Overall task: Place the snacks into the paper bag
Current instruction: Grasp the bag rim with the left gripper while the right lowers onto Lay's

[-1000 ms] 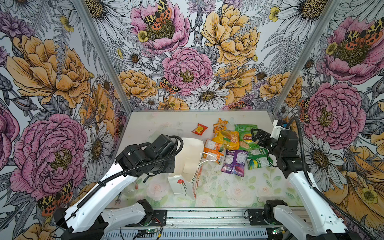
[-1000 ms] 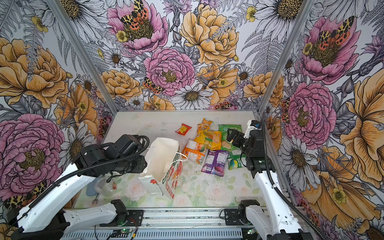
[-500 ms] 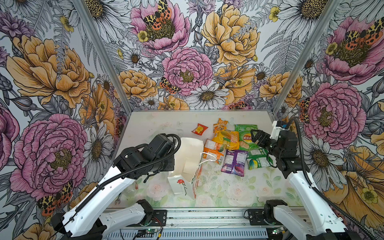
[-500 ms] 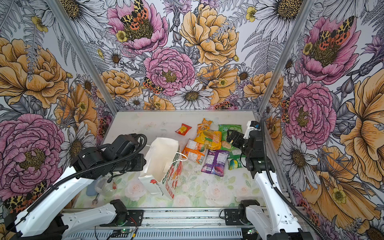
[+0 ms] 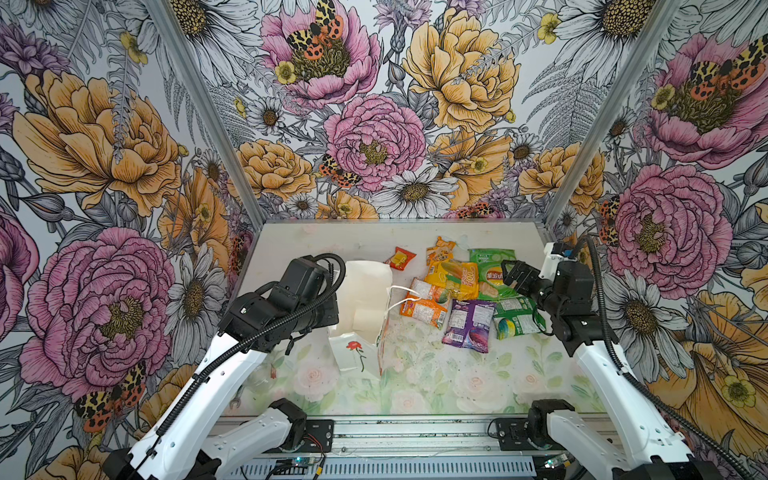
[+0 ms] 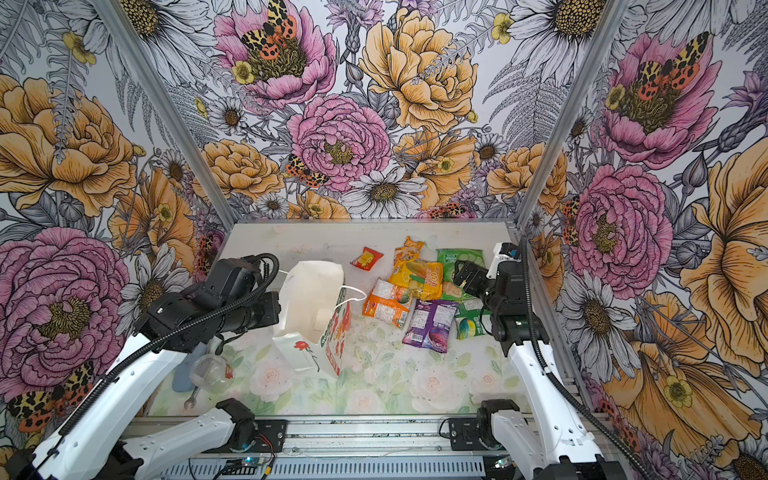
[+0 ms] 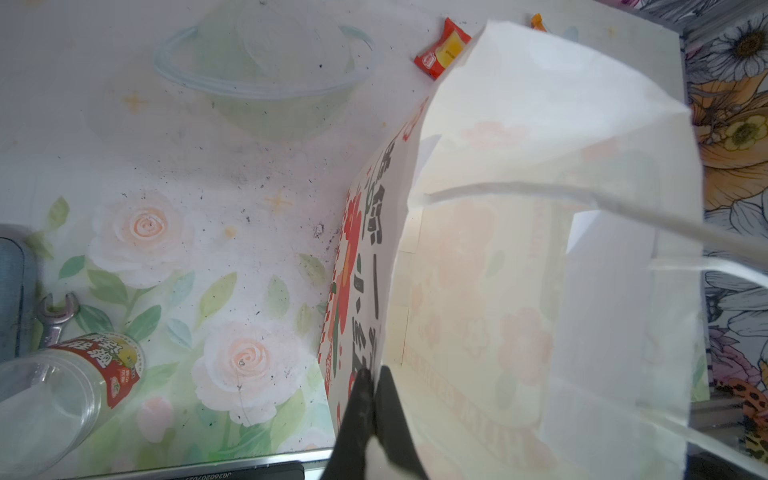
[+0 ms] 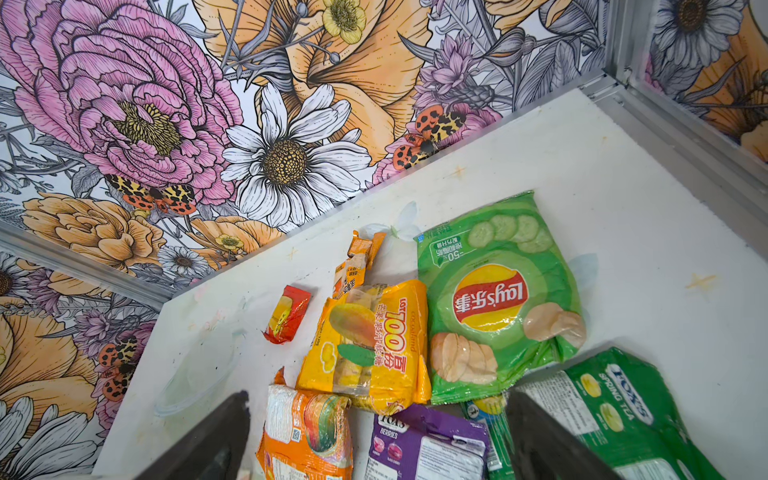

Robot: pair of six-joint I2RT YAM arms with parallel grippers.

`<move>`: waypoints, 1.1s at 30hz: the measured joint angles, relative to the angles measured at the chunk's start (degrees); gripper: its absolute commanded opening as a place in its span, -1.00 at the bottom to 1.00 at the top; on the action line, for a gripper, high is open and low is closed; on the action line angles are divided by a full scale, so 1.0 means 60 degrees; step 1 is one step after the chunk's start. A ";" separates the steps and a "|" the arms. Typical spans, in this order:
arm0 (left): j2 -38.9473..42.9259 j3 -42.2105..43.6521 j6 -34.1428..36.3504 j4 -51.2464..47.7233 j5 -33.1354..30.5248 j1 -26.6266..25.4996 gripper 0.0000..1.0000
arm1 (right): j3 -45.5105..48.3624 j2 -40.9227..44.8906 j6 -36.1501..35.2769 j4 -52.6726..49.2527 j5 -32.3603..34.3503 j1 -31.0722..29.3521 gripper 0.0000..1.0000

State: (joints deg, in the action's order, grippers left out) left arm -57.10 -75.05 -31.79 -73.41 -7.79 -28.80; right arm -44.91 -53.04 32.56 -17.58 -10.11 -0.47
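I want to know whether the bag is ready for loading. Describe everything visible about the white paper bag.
The paper bag is white, matte, lightly creased paper. It stands upright on the table with its mouth open, and nothing shows inside. Its front bears a red flower drawing and its side carries red-green print. Its white cord handles hang loose at the rim. The left gripper is shut on the rim of a printed wall, as the left wrist view shows.

White, red-flowered paper bag [image 5: 365, 286]; green, yellow, orange, purple snacks [image 5: 457, 282]
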 measured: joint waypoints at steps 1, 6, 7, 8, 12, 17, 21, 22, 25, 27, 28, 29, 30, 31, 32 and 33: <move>0.0000 -0.0044 0.0138 0.0113 -0.0080 0.0321 -1.00 | -0.0018 -0.0044 0.0000 -0.0069 -0.0004 0.0000 0.95; -0.0007 -0.0470 0.0732 0.0816 -0.0361 0.1446 -1.00 | -0.0455 -0.0313 0.0004 -0.0645 -0.0025 -0.0084 0.93; -0.0025 -0.0514 0.0845 0.1020 -0.0386 0.1534 -1.00 | -0.0594 -0.0419 0.0011 -0.0769 -0.0018 -0.0124 0.92; -0.0040 -0.0528 0.0914 0.1169 -0.0382 0.1577 -1.00 | -0.0721 -0.0528 0.0044 -0.0874 -0.0011 -0.0175 0.92; -0.0423 -0.0535 0.1322 0.1701 -0.0390 0.1759 -1.00 | -0.0936 -0.0976 0.0168 -0.1078 0.0117 -0.0645 0.91; -0.1107 -0.0528 0.1898 0.1967 -0.0423 0.1942 -1.00 | -0.0940 -0.1767 0.0299 -0.1319 0.0222 -0.1107 0.91; -0.1392 -0.0528 0.2419 0.2095 -0.0430 0.1967 -1.00 | -0.0973 -0.2310 0.0397 -0.1432 0.0361 -0.1209 0.91; -0.1443 -0.0528 0.2557 0.2127 -0.0433 0.1967 -1.00 | -0.1002 -0.2452 0.0401 -0.1435 0.0401 -0.1209 0.90; -0.1581 -0.0528 0.2841 0.2237 -0.0448 0.1974 -1.00 | -0.1268 -0.3038 0.0375 -0.1526 0.0656 -0.1206 0.90; -0.1701 -0.0535 0.2962 0.2295 -0.0455 0.1974 -1.00 | -0.1537 -0.3446 0.0273 -0.1577 0.0889 -0.1206 0.90; -0.1774 -0.0550 0.3024 0.2313 -0.0455 0.1974 -1.00 | -0.1690 -0.3661 0.0197 -0.1632 0.1053 -0.1206 0.90; -0.1851 -0.0583 0.3078 0.2350 -0.0455 0.1974 -1.00 | -0.1840 -0.3854 0.0120 -0.1679 0.1239 -0.1191 0.89; -0.1912 -0.0605 0.3118 0.2419 -0.0452 0.1978 -1.00 | -0.1953 -0.4018 0.0055 -0.1716 0.1359 -0.1158 0.87; -0.1967 -0.0637 0.3136 0.2481 -0.0444 0.2000 -1.00 | -0.2055 -0.4200 -0.0015 -0.1745 0.1395 -0.1038 0.82; -0.1996 -0.0652 0.3155 0.2575 -0.0412 0.2036 -1.00 | -0.2109 -0.4320 -0.0022 -0.1741 0.1381 -0.0878 0.76; -0.2004 -0.0656 0.3155 0.2659 -0.0342 0.2095 -1.00 | -0.2149 -0.4452 -0.0011 -0.1741 0.1315 -0.0634 0.75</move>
State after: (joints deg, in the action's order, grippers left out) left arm -69.12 -78.98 -12.86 -57.45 -9.85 -16.23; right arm -57.80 -79.75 32.49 -28.03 -2.22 -4.27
